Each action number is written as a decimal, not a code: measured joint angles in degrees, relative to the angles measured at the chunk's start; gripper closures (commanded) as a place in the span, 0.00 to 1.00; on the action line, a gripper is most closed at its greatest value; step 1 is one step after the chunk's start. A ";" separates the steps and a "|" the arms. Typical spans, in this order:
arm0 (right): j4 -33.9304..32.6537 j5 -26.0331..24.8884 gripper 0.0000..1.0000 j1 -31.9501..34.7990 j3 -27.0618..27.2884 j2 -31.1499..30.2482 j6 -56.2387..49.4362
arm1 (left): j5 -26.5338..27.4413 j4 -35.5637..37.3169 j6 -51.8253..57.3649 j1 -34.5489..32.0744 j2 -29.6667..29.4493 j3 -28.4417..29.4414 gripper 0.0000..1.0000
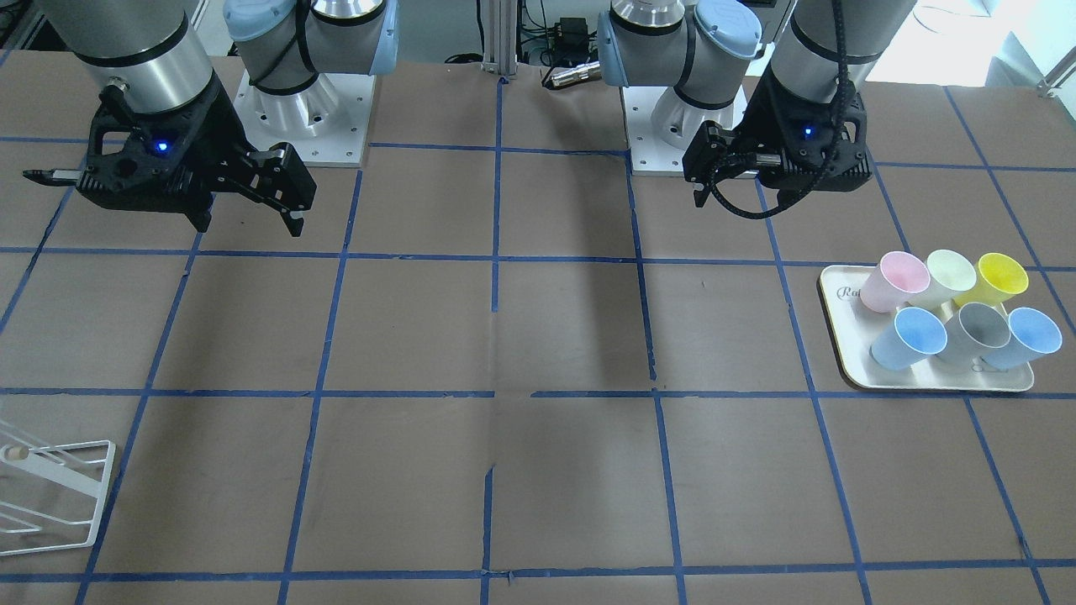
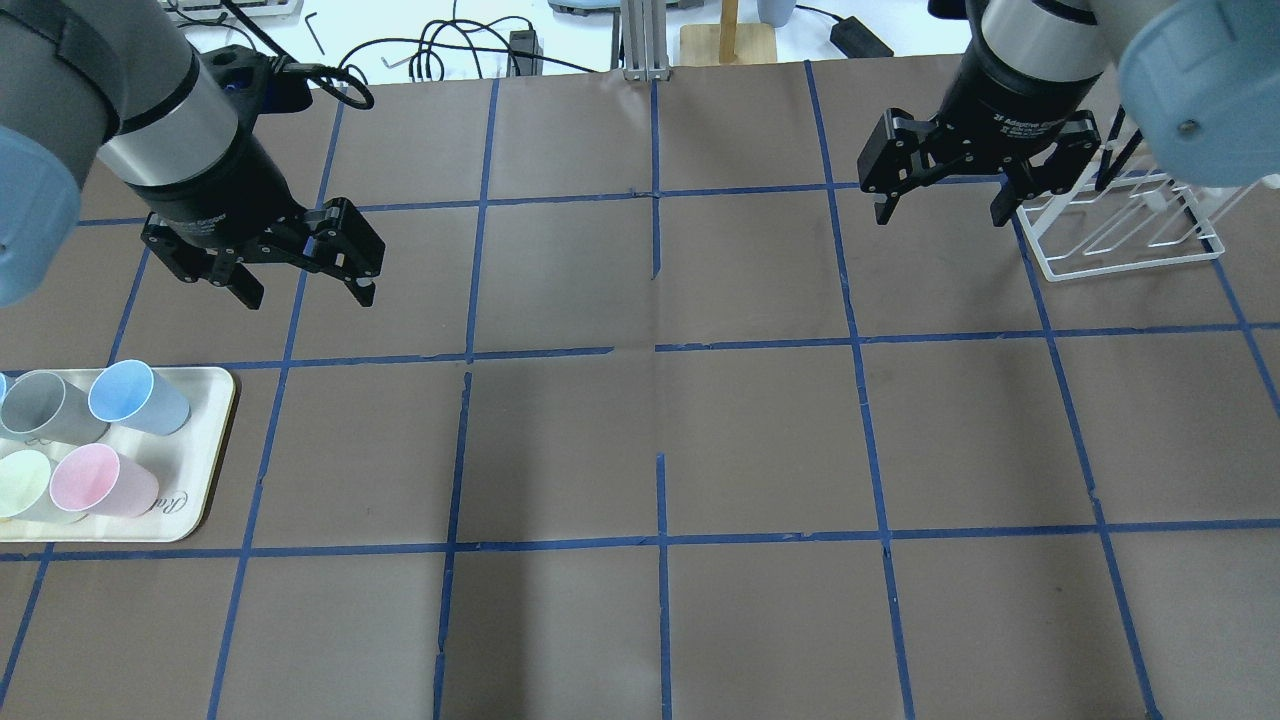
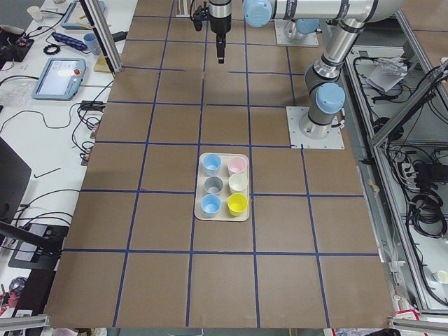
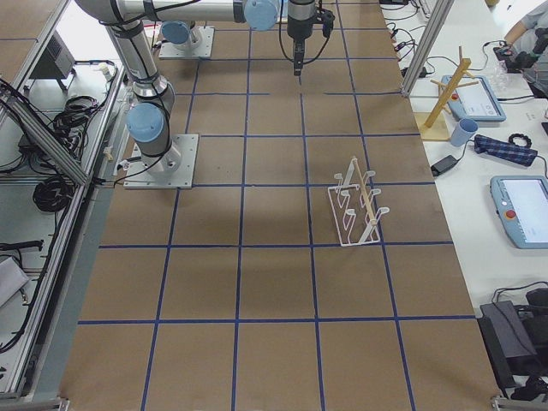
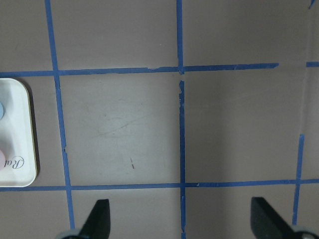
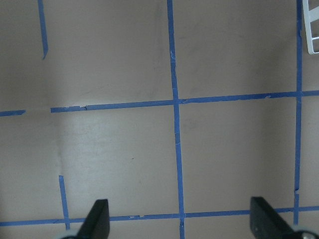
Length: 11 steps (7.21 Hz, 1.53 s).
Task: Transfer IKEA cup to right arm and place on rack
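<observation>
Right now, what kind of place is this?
Most likely a robotics lab: a left arm and a right arm bolted to a table taped into a blue grid, with a control tablet and loose cables alongside.

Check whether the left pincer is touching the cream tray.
Apart. The overhead exterior view shows bare table between the open left pincer and the tray.

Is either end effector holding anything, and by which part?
Nothing is held. The left end effector and right end effector are both open and empty; all cups sit on the tray.
</observation>
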 measured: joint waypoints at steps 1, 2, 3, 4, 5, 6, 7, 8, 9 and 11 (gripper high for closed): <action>0.00 0.00 0.00 0.00 0.00 0.05 -0.03 | 0.31 0.02 0.31 0.07 0.08 -0.13 0.00; 0.00 0.02 0.00 0.00 0.00 0.02 0.00 | 0.44 0.15 0.60 0.25 -0.05 -0.22 0.00; 0.00 0.04 0.00 0.00 0.00 -0.02 0.03 | 0.43 0.42 0.81 1.01 -0.30 -0.23 0.00; 0.00 0.02 0.00 0.00 0.00 0.00 0.01 | 0.39 0.62 2.65 2.98 -0.49 -0.19 0.00; 0.00 0.01 0.00 0.00 0.00 0.02 0.00 | 0.36 0.76 7.99 6.13 -0.64 -0.19 0.00; 0.00 0.02 0.00 -0.05 0.00 0.03 -0.05 | 0.37 0.96 14.68 9.40 -0.91 -0.23 0.00; 0.00 0.06 0.00 -0.12 0.00 0.03 -0.10 | 0.40 1.66 21.04 12.43 -1.39 -0.29 0.00; 0.00 0.08 0.00 -0.15 0.00 0.00 -0.11 | 0.52 2.92 27.34 15.29 -2.07 -0.33 0.00; 0.00 0.08 0.00 -0.17 0.00 -0.05 -0.09 | 1.34 4.64 34.27 17.96 -2.96 -0.38 0.00; 0.05 -0.03 0.00 -0.18 0.00 0.03 -0.15 | 3.43 9.69 49.32 24.04 -5.47 -1.59 0.00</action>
